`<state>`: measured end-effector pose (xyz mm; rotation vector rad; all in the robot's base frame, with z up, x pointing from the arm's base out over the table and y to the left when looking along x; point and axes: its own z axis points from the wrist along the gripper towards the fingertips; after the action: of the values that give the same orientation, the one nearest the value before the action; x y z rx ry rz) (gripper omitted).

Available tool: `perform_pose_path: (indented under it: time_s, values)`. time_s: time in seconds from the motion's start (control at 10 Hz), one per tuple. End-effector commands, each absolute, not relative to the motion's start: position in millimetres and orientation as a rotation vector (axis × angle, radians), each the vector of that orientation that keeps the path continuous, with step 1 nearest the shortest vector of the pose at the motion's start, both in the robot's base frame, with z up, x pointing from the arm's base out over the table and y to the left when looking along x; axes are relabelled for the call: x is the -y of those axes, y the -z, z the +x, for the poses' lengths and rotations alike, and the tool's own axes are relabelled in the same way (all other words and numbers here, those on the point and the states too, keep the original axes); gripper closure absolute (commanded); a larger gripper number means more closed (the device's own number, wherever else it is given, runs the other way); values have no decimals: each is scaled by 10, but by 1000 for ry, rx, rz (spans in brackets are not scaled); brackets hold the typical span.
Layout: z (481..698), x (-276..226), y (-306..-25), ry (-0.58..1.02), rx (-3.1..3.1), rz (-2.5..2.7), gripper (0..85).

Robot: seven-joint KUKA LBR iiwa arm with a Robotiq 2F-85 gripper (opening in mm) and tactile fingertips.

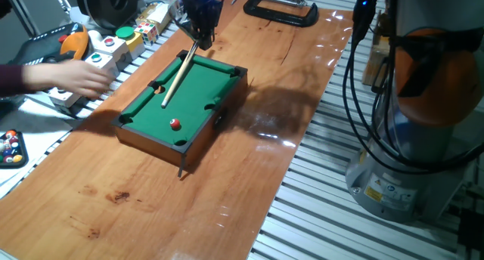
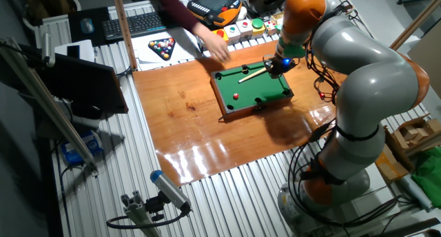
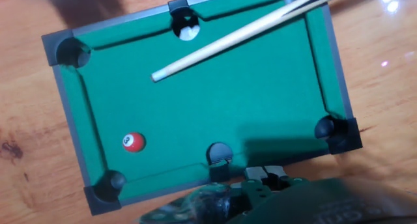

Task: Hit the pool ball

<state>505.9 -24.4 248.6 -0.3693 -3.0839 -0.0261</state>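
The tiny glossy red pool ball (image 1: 175, 124) sits on the miniature green-felt pool table (image 1: 198, 85), toward the tabletop's near edge. Hard, light, it should roll freely. The gripper (image 1: 199, 35) clasps the slim wooden cue (image 1: 176, 79).

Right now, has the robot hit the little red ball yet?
Not yet, it seems. Done: the hand has the cue stick and holds it slanted over the green pool table. In hand: lining up, with the cue tip hanging above the felt, well apart from the red ball. Left: bringing the tip to the ball, which sits near a corner pocket, and striking it.
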Motion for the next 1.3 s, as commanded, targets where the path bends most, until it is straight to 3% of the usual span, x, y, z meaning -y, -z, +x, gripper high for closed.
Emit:
perform_pose_path:
  time_s: [0.0, 1.2]
  values:
    - [5061, 244, -2484, 22, 3086, -367, 843]
    - [5064, 340, -2487, -92, 3160, -314, 843]
